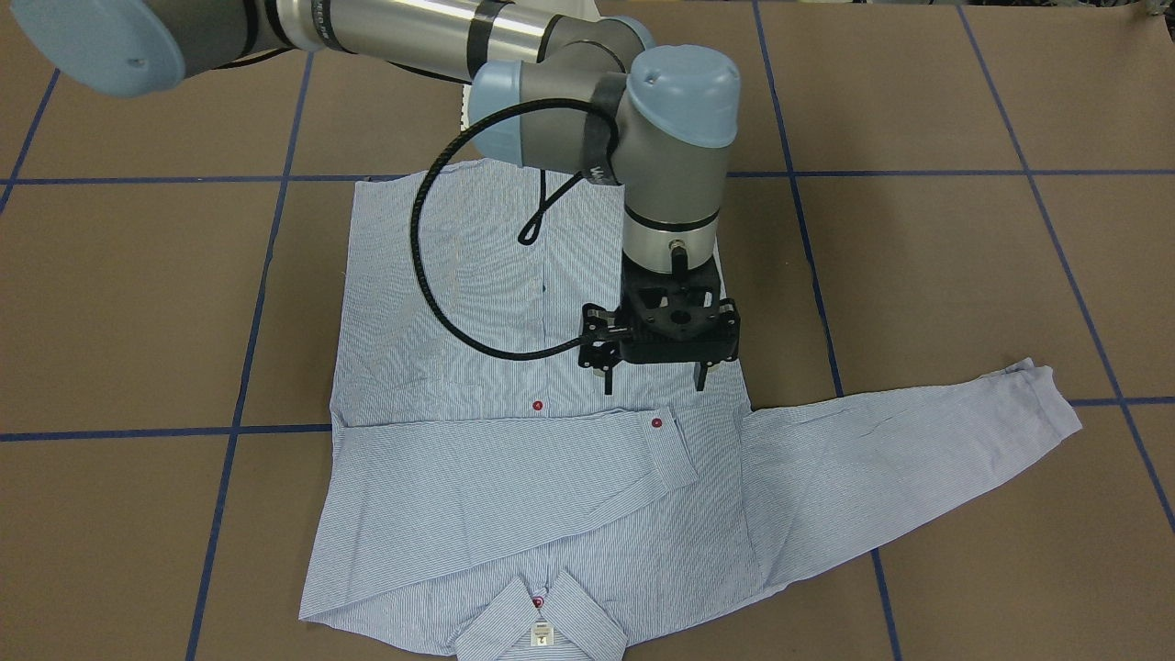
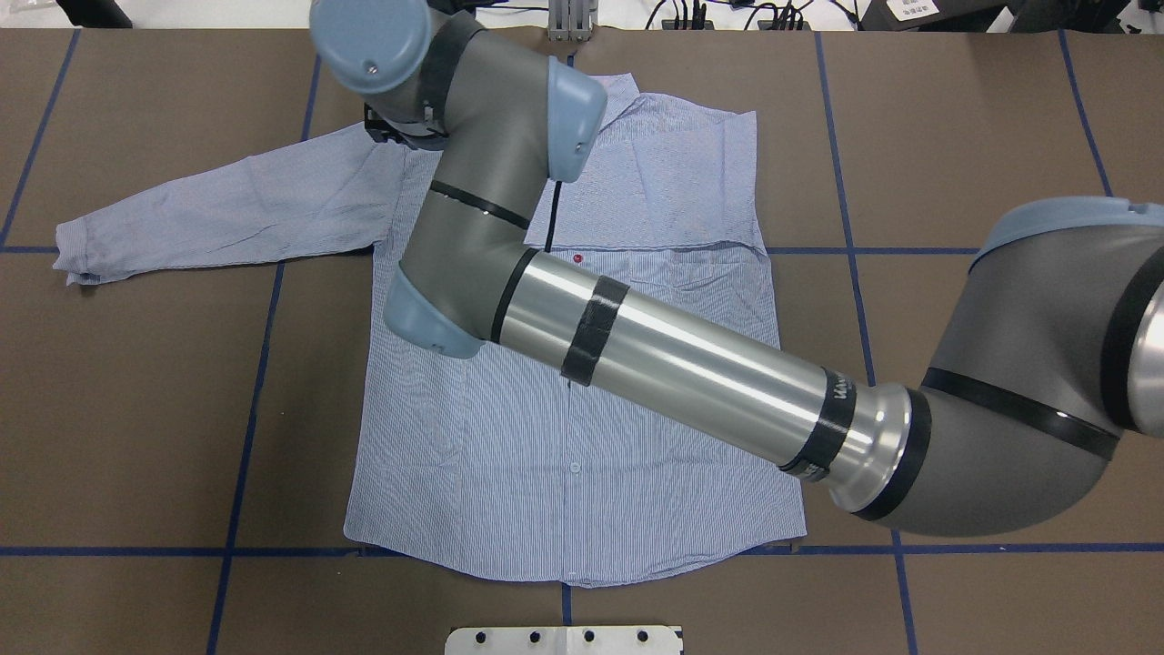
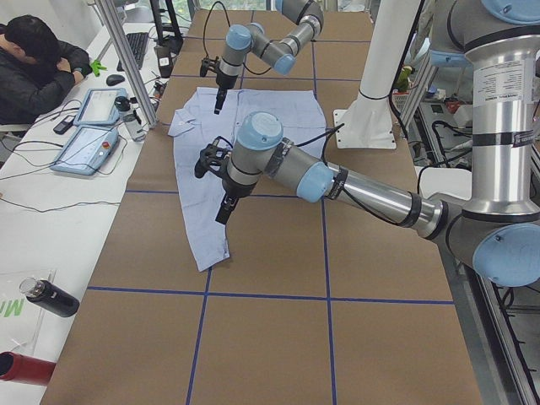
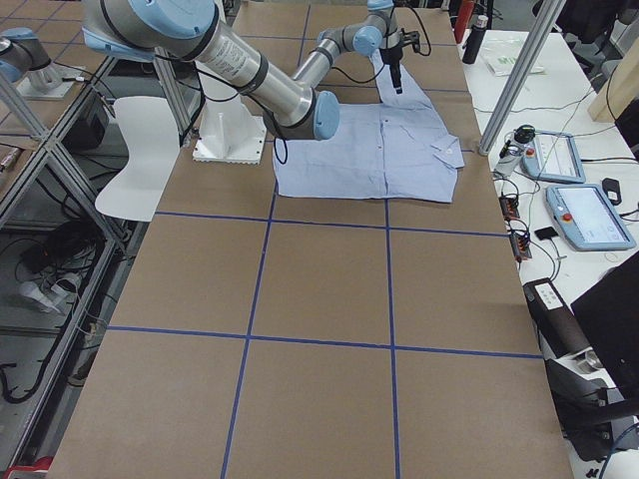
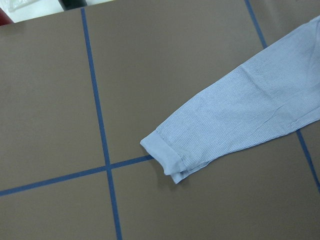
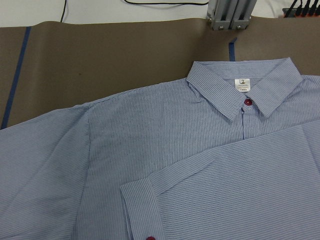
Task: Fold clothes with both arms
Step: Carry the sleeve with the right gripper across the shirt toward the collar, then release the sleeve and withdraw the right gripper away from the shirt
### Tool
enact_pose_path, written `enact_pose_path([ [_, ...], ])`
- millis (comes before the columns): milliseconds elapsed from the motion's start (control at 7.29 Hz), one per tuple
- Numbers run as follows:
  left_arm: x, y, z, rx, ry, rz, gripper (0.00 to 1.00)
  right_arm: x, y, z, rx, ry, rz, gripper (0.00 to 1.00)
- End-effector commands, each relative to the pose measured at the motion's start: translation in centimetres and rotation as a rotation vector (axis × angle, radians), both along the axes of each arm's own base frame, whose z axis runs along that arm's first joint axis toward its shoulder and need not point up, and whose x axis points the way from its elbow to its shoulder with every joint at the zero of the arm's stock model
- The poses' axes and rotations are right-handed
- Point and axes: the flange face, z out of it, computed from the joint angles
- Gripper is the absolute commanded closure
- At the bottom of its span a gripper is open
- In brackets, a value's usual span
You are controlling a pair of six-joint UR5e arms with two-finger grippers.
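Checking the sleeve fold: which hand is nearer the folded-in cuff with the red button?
Right. The right hand hovers beside that cuff; the left hand is out near the other sleeve's end.

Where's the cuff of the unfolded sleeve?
Robot's left side, far left in the overhead view: the cuff lies flat on the table at the end of the outstretched sleeve, overlapping a blue tape line.

Blocked: right arm (image 2: 673, 364) stretches over the shirt (image 2: 582, 491), from the robot's right to the shoulder on its left | Free: open brown table (image 2: 955, 136) on both sides and around the outstretched sleeve cuff (image 5: 167, 160) | Edge: metal post (image 6: 231, 15) stands just beyond the collar (image 6: 220, 95).
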Motion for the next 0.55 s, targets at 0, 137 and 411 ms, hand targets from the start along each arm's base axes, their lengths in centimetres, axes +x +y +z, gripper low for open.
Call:
enact_pose_path([
  [0,5.4,-0.3,-0.7,0.069,0.023,0.111,0.0,9.4,1.0,5.7,0.044,0.04,-0.112,0.0],
  [137,7.8,-0.5,0.0,0.06,0.016,0.157,0.0,15.4,0.6,9.7,0.054,0.018,-0.158,0.0],
  [411,7.9,-1.6,3.5,0.034,-0.026,0.126,0.0,27.0,2.0,19.2,0.119,0.052,-0.247,0.0],
])
